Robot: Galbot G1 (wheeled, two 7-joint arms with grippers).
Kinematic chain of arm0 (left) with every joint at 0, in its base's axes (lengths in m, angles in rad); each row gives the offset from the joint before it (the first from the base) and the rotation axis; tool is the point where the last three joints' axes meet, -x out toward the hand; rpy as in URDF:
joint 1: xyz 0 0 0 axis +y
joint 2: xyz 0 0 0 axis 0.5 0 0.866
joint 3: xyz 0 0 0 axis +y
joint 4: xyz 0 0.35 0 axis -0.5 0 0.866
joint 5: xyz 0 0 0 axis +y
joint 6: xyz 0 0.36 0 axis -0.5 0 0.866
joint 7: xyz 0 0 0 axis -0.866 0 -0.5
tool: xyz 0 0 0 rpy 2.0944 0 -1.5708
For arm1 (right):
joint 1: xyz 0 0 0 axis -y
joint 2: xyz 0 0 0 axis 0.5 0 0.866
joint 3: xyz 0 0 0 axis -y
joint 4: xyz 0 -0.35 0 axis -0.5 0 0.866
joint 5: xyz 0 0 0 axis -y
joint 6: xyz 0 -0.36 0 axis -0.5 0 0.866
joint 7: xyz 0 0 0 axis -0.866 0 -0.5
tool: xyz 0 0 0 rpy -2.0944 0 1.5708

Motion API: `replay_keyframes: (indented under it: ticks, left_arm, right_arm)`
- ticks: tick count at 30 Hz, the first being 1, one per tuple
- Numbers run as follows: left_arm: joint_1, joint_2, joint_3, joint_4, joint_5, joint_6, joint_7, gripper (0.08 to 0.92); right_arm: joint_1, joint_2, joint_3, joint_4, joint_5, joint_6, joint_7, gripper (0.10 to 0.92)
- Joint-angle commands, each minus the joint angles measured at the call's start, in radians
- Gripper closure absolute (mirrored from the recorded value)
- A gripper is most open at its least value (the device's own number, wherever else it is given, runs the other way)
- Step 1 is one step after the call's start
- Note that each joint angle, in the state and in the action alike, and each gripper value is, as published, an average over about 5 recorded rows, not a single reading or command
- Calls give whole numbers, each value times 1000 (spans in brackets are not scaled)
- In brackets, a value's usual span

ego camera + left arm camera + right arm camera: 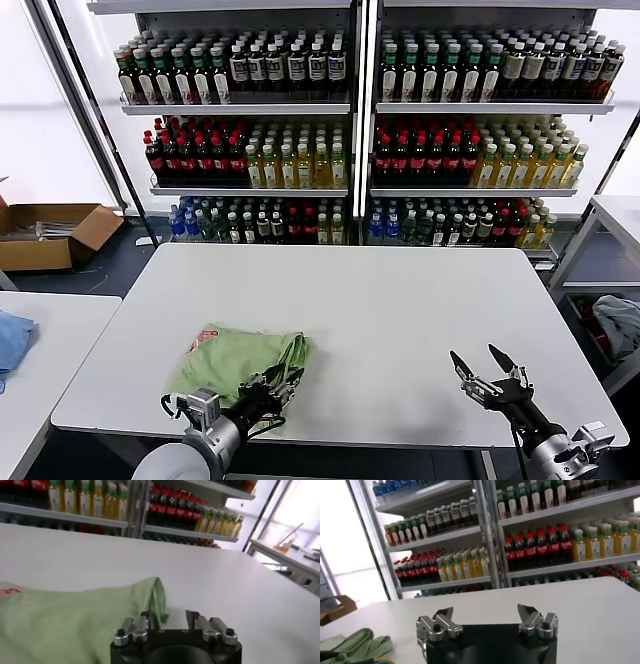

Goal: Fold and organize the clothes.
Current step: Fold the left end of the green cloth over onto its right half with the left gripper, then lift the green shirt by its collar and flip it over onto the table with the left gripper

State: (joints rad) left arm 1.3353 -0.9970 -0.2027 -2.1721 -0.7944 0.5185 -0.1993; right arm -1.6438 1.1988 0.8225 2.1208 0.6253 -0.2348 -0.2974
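The light green clothes lie folded in a pile near the front left of the white table. A red-and-white logo shows at the pile's far left corner. My left gripper is at the pile's front right corner. In the left wrist view my left gripper is open, and the folded edge of the clothes lies against one finger. My right gripper is open and empty over the table's front right. In its own view my right gripper is over bare table, and the clothes are far to one side.
Shelves of bottles stand behind the table. A cardboard box sits on the floor at the far left. A blue cloth lies on a side table at the left. Another table with a cloth below it stands at the right.
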Motion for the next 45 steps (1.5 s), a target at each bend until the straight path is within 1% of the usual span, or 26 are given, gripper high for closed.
replay_keyframes:
  ticks: [1, 3, 5, 7, 11, 16, 21, 25, 29, 31, 34, 41, 45]
  left_arm:
    - [44, 120, -416, -164, -363, 52, -32, 440]
    - [36, 148, -491, -52, -327, 46, 7, 388]
    - [21, 168, -510, 66, -279, 38, 38, 328]
    - [11, 177, -496, 175, -235, 32, 63, 268]
    - [4, 154, -411, 299, -150, 12, 97, 190]
    - [-10, 106, -332, 375, -87, -2, 146, 178]
    - [-28, 94, -305, 418, -80, -1, 184, 177]
    - [-41, 86, -298, 437, -79, 3, 189, 177]
    - [-39, 77, -293, 429, -79, 3, 183, 177]
    - [-36, 72, -289, 425, -76, 1, 182, 189]
    - [-31, 65, -277, 418, -66, -14, 179, 251]
    - [-12, 36, -259, 363, -18, -62, 168, 450]
    - [-9, 22, -269, 323, -16, -83, 146, 571]
  right_arm:
    - [1, 4, -2, -4, -3, 0, 1, 203]
    - [1, 5, -8, -5, -6, 0, 0, 203]
    - [0, 5, -14, -5, -7, 1, 1, 203]
    - [-1, 5, -16, -8, -3, 1, 2, 203]
    - [-8, 0, -7, -17, 2, 4, 3, 203]
    - [-23, -7, 16, -13, 7, 5, 2, 203]
    - [-27, -13, 36, -10, 12, 5, 3, 203]
    - [-23, -15, 35, -5, 13, 3, 6, 203]
    - [-13, -16, 25, 1, 13, -1, 10, 203]
    - [-8, -17, 19, 3, 14, -3, 13, 203]
    - [-3, -20, 13, 7, 17, -7, 17, 203]
    - [-1, -22, 11, 8, 18, -10, 19, 203]
    - [0, -18, 10, 9, 16, -11, 19, 203]
